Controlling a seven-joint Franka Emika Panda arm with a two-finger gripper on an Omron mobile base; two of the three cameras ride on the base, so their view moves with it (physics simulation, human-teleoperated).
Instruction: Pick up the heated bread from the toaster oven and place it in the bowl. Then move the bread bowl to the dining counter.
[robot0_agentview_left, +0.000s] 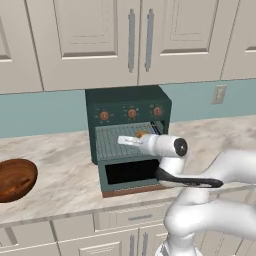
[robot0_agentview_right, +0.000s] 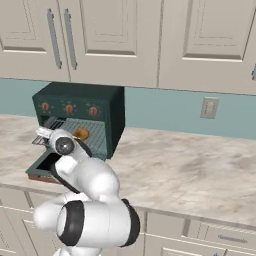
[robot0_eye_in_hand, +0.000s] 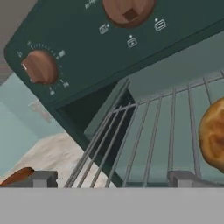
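Note:
The dark green toaster oven (robot0_agentview_left: 127, 107) stands on the counter with its door (robot0_agentview_left: 131, 172) folded down and its grey wire rack (robot0_agentview_left: 117, 142) slid out. The small golden bread (robot0_agentview_left: 141, 134) lies on the rack toward its right back, and it also sits at the right edge of the hand view as the bread (robot0_eye_in_hand: 214, 133). My gripper (robot0_agentview_left: 123, 141) hovers over the rack just left of the bread, open, its fingertips (robot0_eye_in_hand: 41, 178) wide apart with nothing held. The reddish-brown bowl (robot0_agentview_left: 15, 179) rests on the counter far to the left.
Pale wall cabinets (robot0_agentview_left: 130, 40) hang above the oven. The marble counter (robot0_agentview_right: 190, 170) stretches to the right below a wall outlet (robot0_agentview_right: 208, 107). Drawer fronts (robot0_agentview_left: 125, 220) run along the counter's front edge.

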